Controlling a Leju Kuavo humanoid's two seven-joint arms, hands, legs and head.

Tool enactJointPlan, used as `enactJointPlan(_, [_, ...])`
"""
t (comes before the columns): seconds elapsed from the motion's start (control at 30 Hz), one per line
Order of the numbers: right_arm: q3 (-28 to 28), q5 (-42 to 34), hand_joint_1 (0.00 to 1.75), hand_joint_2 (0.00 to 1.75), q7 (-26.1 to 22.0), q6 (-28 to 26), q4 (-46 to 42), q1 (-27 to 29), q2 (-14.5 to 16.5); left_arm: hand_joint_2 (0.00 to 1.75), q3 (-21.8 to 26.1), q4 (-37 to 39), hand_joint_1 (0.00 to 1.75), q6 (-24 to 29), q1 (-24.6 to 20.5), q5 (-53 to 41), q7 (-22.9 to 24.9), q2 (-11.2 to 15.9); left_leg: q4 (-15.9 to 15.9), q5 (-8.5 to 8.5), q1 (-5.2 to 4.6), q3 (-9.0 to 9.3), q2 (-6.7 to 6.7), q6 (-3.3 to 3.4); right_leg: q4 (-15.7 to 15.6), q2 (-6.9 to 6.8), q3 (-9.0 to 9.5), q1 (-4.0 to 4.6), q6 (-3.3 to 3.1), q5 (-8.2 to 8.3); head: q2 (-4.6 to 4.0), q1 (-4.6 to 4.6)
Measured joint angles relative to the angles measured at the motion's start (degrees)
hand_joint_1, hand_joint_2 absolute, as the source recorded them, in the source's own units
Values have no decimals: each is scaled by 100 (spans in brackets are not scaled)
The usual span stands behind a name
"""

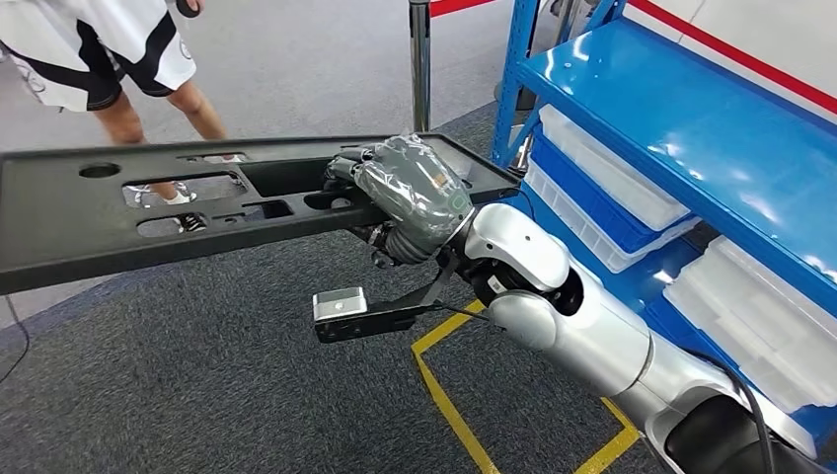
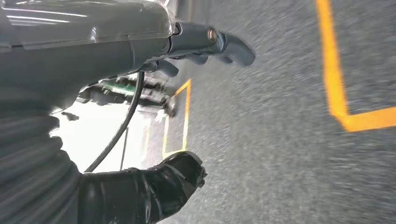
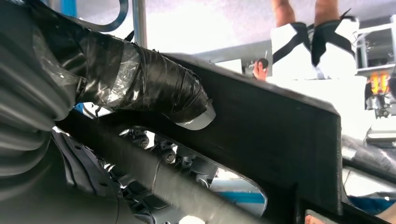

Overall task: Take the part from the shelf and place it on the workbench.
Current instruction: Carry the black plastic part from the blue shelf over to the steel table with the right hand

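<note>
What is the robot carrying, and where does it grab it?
Its right hand holds a long black panel with cut-out holes, gripping the end nearest the blue shelf.

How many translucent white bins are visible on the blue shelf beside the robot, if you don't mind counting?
3 that I can make out: two stacked on the shelf's lower level, an upper one over another, and a third nearer the robot. More may be hidden.

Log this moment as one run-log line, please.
phase: carrying | right hand: holds black part at one end, off the blue shelf | left hand: holds nothing, over carpet | person beyond the part
</note>
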Motion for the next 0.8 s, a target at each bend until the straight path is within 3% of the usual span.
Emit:
enactJointPlan(0.07, [51, -11, 175, 175, 17, -12, 104, -71, 119, 175, 1, 2, 0, -16, 27, -25, 85, 20, 231, -153, -3, -132, 194, -36, -45, -137, 2, 15, -94, 44, 0, -4])
enactJointPlan(0.13, [87, -15, 175, 175, 20, -42, 163, -115, 202, 175, 2, 4, 0, -37, 28, -45, 140, 38, 835, -475, -8, -388, 419, -57, -75, -272, -1, 55, -141, 68, 0, -9])
enactJointPlan(0.2, [121, -22, 175, 175, 21, -81, 190, -130, 214, 175, 0, 4, 0, -49, 24, -73, 157, 44, 1367, -671, -7, -594, 473, -44, -78, -421, -6, 102, -151, 72, 0, -8])
enactJointPlan(0.23, [127, -49, 175, 175, 24, -98, 183, -128, 176, 175, -1, 4, 0, -66, 29, -86, 160, 37, 1392, -641, -10, -573, 482, -19, -78, -492, -5, 125, -152, 72, 0, -8])
enactJointPlan(0.3, [92, -170, 175, 175, -10, -110, 62, -112, -55, 175, -8, 5, 0, -127, 46, -98, 159, -4, 858, -364, -47, -233, 528, 74, -85, -620, 5, 161, -153, 72, 0, -8])
enactJointPlan(0.37, [-61, -345, 175, 175, -172, -133, -221, -38, -537, 175, -27, 6, 0, -168, 66, -104, 125, -89, 169, -188, -135, 175, 699, 178, -125, -760, 27, 180, -141, 80, 0, -8])
enactJointPlan(0.43, [-271, -438, 175, 175, -356, -162, -496, 107, -1056, 175, -41, 6, 0, -146, 104, -115, 69, -187, -117, -182, -212, 315, 784, 224, -184, -889, 52, 188, -105, 102, 0, -5])
enactJointPlan(0.47, [-362, -443, 175, 175, -413, -169, -599, 195, -1259, 175, -42, 6, 0, -125, 134, -120, 52, -228, -170, -161, -229, 316, 745, 237, -210, -936, 68, 190, -79, 118, 0, -4])
enactJointPlan(0.5, [-436, -429, 175, 175, -440, -165, -690, 286, -1424, 175, -42, 7, 0, -105, 166, -127, 40, -261, -223, -131, -216, 333, 704, 248, -216, -925, 81, 186, -53, 113, 0, -2])
enactJointPlan(0.57, [-555, -403, 175, 175, -463, -153, -840, 434, -1678, 175, -48, 8, 0, -73, 196, -142, 32, -326, -338, -60, -190, 373, 634, 290, -71, -688, 32, 168, -18, -16, 0, 3])
enactJointPlan(0.63, [-644, -392, 175, 175, -464, -143, -952, 539, -1873, 175, -63, 8, 0, -49, 182, -151, 21, -374, -386, -15, -181, 378, 552, 332, 495, -372, -219, 157, -9, -357, 0, 7])
enactJointPlan(0.7, [-696, -390, 175, 175, -463, -127, -1020, 634, -2013, 175, -88, 8, 0, -38, 158, -154, 12, -397, -375, 0, -182, 359, 435, 353, 1131, -268, -504, 159, 7, -607, 0, 8])
enactJointPlan(0.73, [-705, -388, 175, 175, -461, -118, -1039, 673, -2056, 175, -101, 8, 0, -37, 150, -155, 11, -409, -361, 4, -182, 353, 366, 356, 1221, -260, -539, 153, 20, -580, 0, 7])
enactJointPlan(0.77, [-713, -384, 175, 175, -457, -109, -1057, 700, -2090, 175, -114, 8, 0, -34, 147, -158, 9, -421, -336, 3, -178, 346, 294, 353, 1092, -254, -467, 141, 33, -447, 0, 8])
enactJointPlan(0.8, [-724, -379, 175, 175, -451, -102, -1077, 714, -2112, 175, -128, 8, 0, -26, 147, -166, 7, -433, -295, -5, -173, 333, 223, 341, 770, -213, -301, 117, 50, -245, 0, 8])
